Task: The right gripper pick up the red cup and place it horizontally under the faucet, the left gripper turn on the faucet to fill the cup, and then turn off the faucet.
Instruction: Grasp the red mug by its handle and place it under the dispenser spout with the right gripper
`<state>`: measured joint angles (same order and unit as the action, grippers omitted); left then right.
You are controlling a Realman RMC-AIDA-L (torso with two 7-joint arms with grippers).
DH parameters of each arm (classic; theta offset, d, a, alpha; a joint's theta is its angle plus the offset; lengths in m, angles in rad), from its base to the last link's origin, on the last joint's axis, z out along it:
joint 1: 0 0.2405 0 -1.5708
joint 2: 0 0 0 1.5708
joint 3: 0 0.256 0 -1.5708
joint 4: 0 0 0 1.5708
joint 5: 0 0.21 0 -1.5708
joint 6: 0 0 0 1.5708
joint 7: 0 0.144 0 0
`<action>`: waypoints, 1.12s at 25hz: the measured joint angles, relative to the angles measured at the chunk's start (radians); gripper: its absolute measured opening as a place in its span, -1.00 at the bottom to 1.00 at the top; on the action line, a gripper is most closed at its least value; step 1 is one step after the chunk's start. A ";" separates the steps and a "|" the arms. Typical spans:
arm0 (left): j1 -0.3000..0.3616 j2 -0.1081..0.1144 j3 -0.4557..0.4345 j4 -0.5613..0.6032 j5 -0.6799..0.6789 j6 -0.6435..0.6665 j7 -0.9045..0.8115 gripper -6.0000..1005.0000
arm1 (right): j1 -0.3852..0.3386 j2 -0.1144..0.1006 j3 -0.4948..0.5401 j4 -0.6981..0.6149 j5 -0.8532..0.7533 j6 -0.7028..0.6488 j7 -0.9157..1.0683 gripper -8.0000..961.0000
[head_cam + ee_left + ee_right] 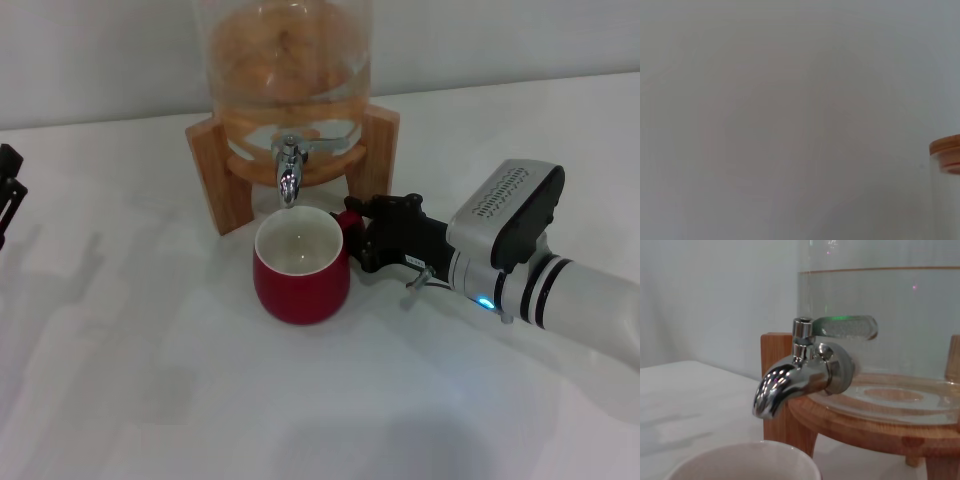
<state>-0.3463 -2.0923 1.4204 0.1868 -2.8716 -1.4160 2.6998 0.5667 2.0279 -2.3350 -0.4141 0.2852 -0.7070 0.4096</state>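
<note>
One red cup (300, 282) stands upright on the white table (150, 380), its white inside looking empty, directly beneath the single chrome faucet (288, 172) of a glass water dispenser (285, 60) holding clear liquid on a wooden stand (215, 170). The right gripper (362, 232) is clamped on the cup's handle side. The left gripper (8, 190) sits at the table's far left edge; whether its claw is open I cannot tell

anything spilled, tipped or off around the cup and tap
Nothing stands out. The red cup stands upright under the faucet, empty and dry-looking, the right claw at its handle. No spill on the table.
</note>
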 joint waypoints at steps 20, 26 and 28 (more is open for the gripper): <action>0.001 0.000 0.000 0.000 0.000 0.000 0.000 0.63 | 0.000 -0.001 0.000 0.000 0.000 -0.008 -0.005 -0.42; 0.001 0.000 0.000 0.000 0.000 0.000 0.000 0.63 | 0.000 -0.003 -0.001 0.000 0.000 -0.010 -0.006 -0.41; 0.001 0.000 0.000 0.000 0.000 0.000 0.000 0.63 | 0.000 -0.003 0.000 0.000 0.000 -0.010 -0.006 -0.41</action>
<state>-0.3451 -2.0924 1.4204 0.1872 -2.8716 -1.4158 2.6998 0.5670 2.0246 -2.3349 -0.4142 0.2852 -0.7171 0.4038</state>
